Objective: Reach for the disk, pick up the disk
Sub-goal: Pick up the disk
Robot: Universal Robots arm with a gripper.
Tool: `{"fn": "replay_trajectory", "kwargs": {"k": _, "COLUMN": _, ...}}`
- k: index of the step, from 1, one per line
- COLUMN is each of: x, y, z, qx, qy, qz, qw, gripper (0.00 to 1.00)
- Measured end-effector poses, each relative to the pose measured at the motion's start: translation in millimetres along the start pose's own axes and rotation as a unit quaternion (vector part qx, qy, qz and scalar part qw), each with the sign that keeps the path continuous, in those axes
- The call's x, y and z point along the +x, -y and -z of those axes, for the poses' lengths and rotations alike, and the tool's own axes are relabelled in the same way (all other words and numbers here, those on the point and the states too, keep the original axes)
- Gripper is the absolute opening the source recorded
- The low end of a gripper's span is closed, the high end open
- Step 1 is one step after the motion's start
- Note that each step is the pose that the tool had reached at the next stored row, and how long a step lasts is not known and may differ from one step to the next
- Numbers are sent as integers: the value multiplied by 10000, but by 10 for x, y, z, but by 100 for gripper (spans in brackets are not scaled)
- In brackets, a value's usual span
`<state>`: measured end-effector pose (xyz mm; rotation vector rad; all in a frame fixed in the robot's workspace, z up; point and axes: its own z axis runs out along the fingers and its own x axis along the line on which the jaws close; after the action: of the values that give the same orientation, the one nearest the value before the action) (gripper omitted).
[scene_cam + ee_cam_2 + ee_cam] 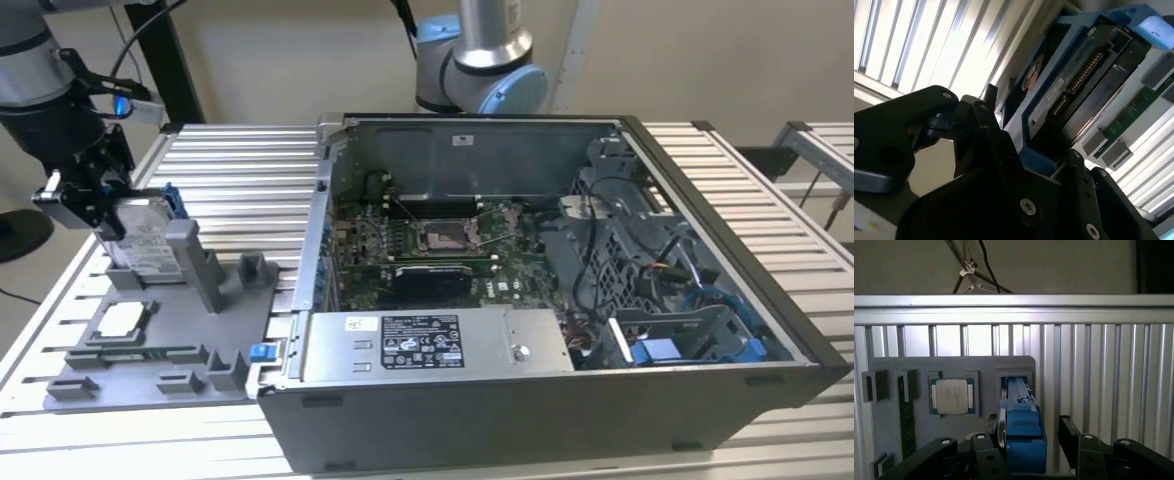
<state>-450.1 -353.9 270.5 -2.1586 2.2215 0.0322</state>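
Plainly open at the gripper point(110, 212), jaws spread to either side of the disk point(144, 238) and not clamped on it. In the first wrist view, one finger point(990, 426) close against the disk's silver side, the other finger point(1069, 432) standing clear of the blue bracket (bright slats showing in the gap). Upright on edge there, in a slot of the grey tray point(180, 325), at the exterior view's left on the slatted table point(227, 170). On the same tray, a square chip point(120, 320) lying flat nearer the front and a grey post point(200, 262) just beside the disk. Well apart, at the exterior view's right, an open computer case point(534, 420) with a labelled power supply point(427, 345) along its near wall. Behind the case, a second arm point(474, 60).
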Motion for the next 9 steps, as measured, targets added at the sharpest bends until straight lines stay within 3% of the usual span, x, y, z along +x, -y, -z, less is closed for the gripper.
{"fn": "replay_trajectory", "kwargs": {"k": 9, "x": 42, "y": -17, "z": -16, "qx": 0, "qy": 1, "qz": 0, "qw": 10000, "gripper": 100}}
